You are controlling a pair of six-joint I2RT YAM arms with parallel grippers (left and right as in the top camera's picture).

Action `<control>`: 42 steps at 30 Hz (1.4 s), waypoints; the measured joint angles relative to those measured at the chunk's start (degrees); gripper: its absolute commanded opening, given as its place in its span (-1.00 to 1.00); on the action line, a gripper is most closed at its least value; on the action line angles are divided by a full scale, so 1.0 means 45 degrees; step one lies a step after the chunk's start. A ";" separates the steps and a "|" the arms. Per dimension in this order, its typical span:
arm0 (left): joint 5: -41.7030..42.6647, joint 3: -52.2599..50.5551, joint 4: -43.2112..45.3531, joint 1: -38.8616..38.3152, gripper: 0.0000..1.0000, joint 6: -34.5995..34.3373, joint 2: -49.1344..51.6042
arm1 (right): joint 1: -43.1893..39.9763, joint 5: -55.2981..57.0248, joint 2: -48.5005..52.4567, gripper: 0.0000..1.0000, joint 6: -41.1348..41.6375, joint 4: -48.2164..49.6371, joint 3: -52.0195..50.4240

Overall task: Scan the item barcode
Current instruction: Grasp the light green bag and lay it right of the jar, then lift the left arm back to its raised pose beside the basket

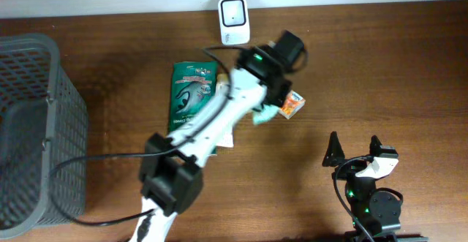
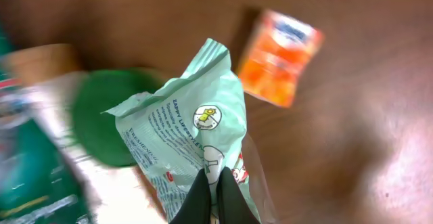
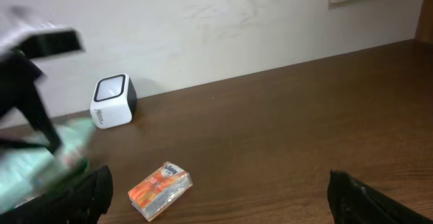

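The left end effector (image 2: pixel 215 197) was clamped shut on one edge of a mint-green packet (image 2: pixel 189 126), which it held just beside a small orange pack (image 2: pixel 281 58) on the brown counter (image 1: pixel 380 59). The white scanner (image 1: pixel 234 20) sat a little way beyond, at the counter's far edge by the wall. The right end effector (image 1: pixel 354 148) stood wide open and empty, well apart from both.
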 measured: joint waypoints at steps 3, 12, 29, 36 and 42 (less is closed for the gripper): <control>-0.0005 -0.0024 0.0214 -0.0680 -1.00 0.0452 0.0233 | 0.0000 0.0000 0.0000 0.97 0.0005 0.0000 0.0000; -0.0044 -0.1248 0.0952 -0.0865 -1.00 0.0719 0.0238 | 0.0000 0.0000 0.0000 0.97 0.0005 0.0000 0.0000; -0.0597 -0.0695 0.0568 0.0151 0.09 0.0976 0.0214 | 0.0000 -0.0005 0.0000 0.96 0.0015 0.0000 0.0000; -0.0680 0.2841 -0.2322 0.3478 0.05 0.1758 -0.1341 | 0.0000 0.0000 0.0000 0.97 0.0000 0.0000 0.0000; -0.0510 0.3648 -0.2846 0.7475 0.01 0.2545 -0.3541 | 0.0000 0.0000 0.0000 0.97 0.0000 0.0005 0.0000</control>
